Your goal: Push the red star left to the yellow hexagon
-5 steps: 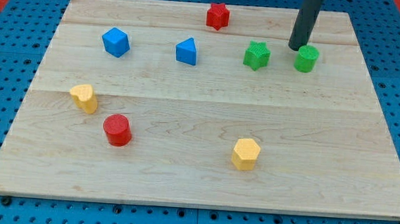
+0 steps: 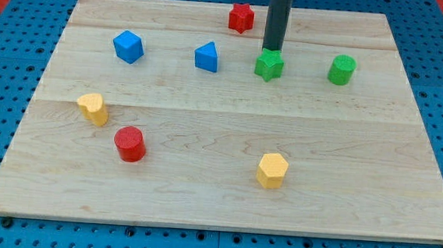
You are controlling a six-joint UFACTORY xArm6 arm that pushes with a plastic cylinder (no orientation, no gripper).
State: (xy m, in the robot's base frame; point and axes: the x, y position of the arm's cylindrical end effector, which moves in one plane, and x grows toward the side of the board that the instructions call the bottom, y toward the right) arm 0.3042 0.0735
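On the wooden table point(image 2: 223, 206), my tip point(image 2: 272, 49) stands at the upper middle of the frame, right at the top edge of the green star point(image 2: 269, 66), apparently touching it. The arm carries no gripper, only this dark rod, so nothing is held. The rod rises out of the top of the frame, its upper part cut off.

The red star point(image 2: 241, 17) sits near the table's top edge, up and to the left of my tip, close by but apart from it. It is a small, bright red block with blunt points. The yellow hexagon point(image 2: 272, 170) lies well apart from it, in the lower middle of the frame, slightly right of centre.

The green star lies roughly between the two. A green cylinder point(image 2: 340, 70) stands to the right of it, and a blue triangular block point(image 2: 207, 56) to its left. Farther left is a blue cube-like block point(image 2: 128, 46). At the left, a yellow block point(image 2: 93, 108) of unclear shape sits just above a red cylinder point(image 2: 129, 143).
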